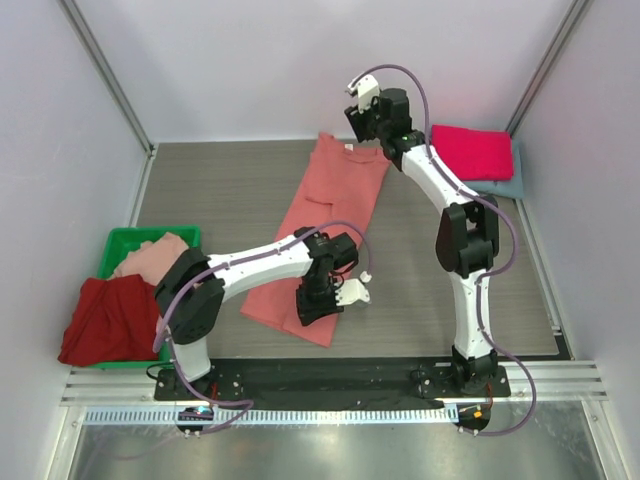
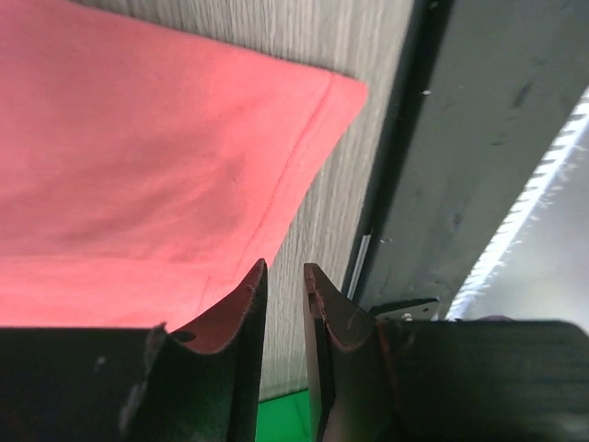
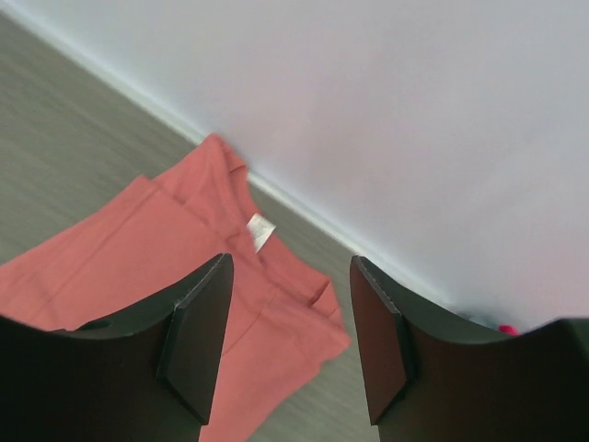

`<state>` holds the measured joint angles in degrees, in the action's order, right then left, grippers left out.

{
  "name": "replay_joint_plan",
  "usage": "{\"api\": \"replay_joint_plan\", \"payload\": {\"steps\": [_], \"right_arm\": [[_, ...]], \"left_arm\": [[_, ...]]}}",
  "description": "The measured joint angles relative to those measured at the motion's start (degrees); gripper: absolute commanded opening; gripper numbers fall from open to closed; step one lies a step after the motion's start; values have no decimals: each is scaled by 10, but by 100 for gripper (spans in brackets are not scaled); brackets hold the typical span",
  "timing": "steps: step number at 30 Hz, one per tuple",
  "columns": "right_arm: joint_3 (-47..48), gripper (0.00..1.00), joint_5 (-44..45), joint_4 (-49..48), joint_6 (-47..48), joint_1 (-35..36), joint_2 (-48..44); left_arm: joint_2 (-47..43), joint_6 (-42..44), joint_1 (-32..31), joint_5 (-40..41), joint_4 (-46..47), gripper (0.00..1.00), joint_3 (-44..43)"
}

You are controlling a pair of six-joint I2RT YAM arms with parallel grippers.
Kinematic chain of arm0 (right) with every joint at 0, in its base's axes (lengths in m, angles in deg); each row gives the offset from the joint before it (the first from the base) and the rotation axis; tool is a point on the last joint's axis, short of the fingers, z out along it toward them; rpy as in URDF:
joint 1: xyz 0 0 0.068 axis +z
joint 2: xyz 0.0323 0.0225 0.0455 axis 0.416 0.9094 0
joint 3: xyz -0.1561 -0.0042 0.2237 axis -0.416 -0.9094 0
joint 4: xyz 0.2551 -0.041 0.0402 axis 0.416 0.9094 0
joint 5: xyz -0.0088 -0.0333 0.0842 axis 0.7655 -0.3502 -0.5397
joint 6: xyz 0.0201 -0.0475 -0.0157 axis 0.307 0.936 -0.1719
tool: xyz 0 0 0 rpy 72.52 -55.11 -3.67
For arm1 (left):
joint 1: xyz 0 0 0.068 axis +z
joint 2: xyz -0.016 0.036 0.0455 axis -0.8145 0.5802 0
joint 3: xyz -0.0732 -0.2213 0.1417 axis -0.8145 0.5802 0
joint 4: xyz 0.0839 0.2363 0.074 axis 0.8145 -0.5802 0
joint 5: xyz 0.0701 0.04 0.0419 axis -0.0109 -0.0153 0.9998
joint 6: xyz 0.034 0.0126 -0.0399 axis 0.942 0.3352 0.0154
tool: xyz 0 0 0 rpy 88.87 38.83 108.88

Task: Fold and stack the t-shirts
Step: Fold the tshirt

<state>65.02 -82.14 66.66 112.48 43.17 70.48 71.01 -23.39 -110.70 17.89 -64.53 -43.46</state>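
Salmon t-shirt [image 1: 330, 210] lies in a long strip mid-table, collar toward the far wall. My left gripper [image 2: 283, 272] sits at its near hem, jaws barely apart, empty; my right gripper [image 3: 290, 267] hangs above the collar, jaws wide, empty. Next, I judge: grip 1 end, fold crosswise.

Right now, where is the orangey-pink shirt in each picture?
Top view: the salmon shirt lies stretched out in the middle.
Left wrist: the salmon shirt fills the upper left, one corner pointing right.
Right wrist: the salmon shirt sits lower left, its white label showing.
Shared landmark: the grey wood-grain table lies under it in all three.
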Motion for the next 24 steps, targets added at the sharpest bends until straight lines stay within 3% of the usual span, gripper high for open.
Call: {"api": "replay_joint_plan", "payload": {"steps": [5,11,16,24], "right_arm": [[-60,58,-25,41,-6,2,-8],[-75,57,-26,92,-8,2,58],[-42,58,-21,124,-17,2,107],[101,59,-18,165,-21,0,193]], "left_arm": [[15,0,9,9,54,22,50],[49,-4,13,10,104,22,73],[75,-21,14,9,94,22,52],[134,-49,-9,3,57,22,-25]]}}
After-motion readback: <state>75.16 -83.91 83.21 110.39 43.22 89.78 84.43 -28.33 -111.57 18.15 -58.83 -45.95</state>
